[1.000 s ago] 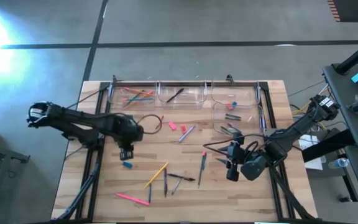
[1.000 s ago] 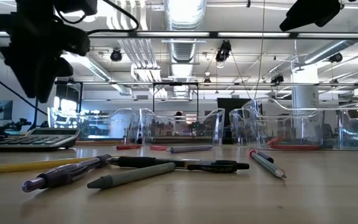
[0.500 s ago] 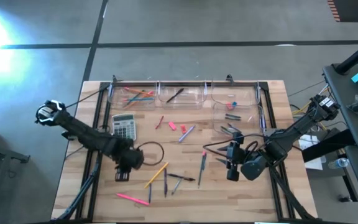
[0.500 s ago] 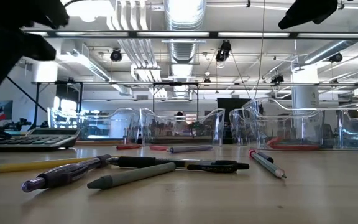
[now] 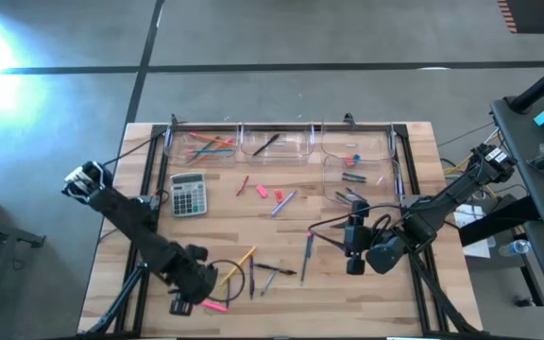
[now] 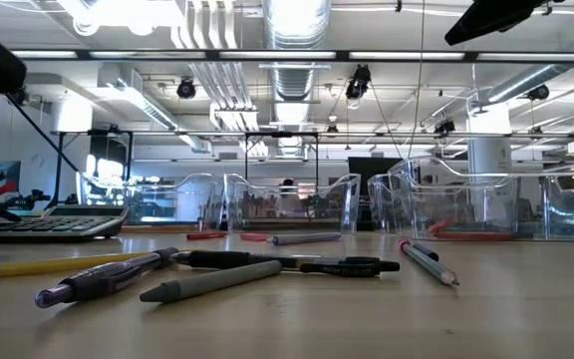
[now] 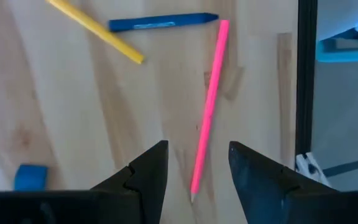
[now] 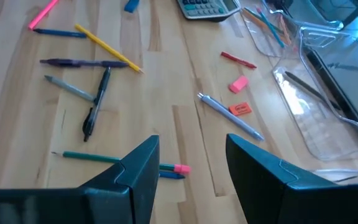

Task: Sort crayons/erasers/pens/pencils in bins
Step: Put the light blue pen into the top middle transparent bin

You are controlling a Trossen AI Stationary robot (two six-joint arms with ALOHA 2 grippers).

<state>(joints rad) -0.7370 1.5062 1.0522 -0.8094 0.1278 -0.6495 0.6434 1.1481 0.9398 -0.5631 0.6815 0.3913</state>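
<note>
**Left tool over pink pencil**

High view: the left tool [image 5: 181, 304] hovers at the tabletop's [image 5: 366, 293] lower left; the right tool [image 5: 351, 247] waits lower right, bins [image 5: 277, 142] along top.

Left wrist view: fingers [image 7: 148, 174] part open, empty, flanking the pink pencil [image 7: 207, 109].

Right wrist view: fingers [image 8: 138, 165] likewise part open, empty.

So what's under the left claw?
The left claw is open above a pink pencil lying on the bare wooden table. The claw's own body hides whatever lies directly beneath it.

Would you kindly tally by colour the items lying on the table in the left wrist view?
Pink: 1, pink pencil at the open left gripper
Yellow: 1, yellow pencil
Blue: 2, blue stick and blue eraser
Total: 4
</note>
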